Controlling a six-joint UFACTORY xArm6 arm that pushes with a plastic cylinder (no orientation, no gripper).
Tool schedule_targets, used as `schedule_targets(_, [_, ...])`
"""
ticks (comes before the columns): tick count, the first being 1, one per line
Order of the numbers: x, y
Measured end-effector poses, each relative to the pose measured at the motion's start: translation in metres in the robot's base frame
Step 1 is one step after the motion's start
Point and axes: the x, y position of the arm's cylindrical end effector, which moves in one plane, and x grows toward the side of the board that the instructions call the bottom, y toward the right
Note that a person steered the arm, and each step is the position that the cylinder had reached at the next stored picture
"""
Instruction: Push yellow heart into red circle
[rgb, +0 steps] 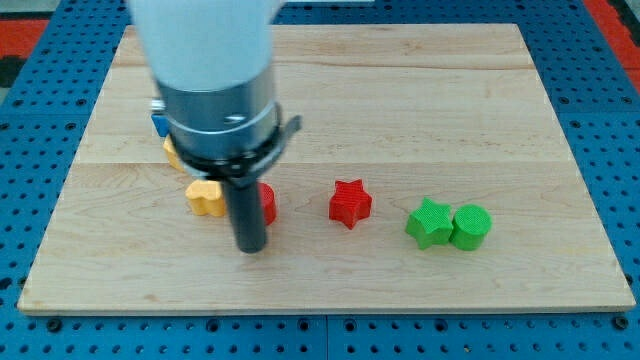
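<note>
- Pale wooden board (420, 90) lies on a blue perforated table (610, 120).
- My tip (251, 248) sits between yellow heart (205, 198) and red circle (267, 203).
- No claw: just a bare rod.

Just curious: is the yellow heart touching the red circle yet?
Cannot tell: my tip and its rod stand between the yellow heart and red circle, hiding any gap.

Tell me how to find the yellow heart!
Look at the wooden board, on the view's left side, under the big arm. The yellow heart sits just left of the dark rod, my tip. Its nearest neighbour, the red circle, peeks out right of the rod.
</note>
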Motion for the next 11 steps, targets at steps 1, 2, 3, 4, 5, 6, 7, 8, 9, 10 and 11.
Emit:
schedule_targets(1, [0.0, -0.063])
schedule_targets(2, [-0.002, -0.1])
schedule_targets(3, [-0.023, -0.109])
schedule_targets(4, [-0.057, -0.083])
schedule_targets(5, [-0.052, -0.019])
schedule_targets(6, [-0.033, 0.024])
schedule_targets(7, [-0.033, 0.079])
schedule_targets(8, [-0.033, 0.126])
schedule_targets(9, [-0.033, 0.165])
schedule_targets(10, [-0.033, 0.127])
schedule_targets(11, [-0.033, 0.029])
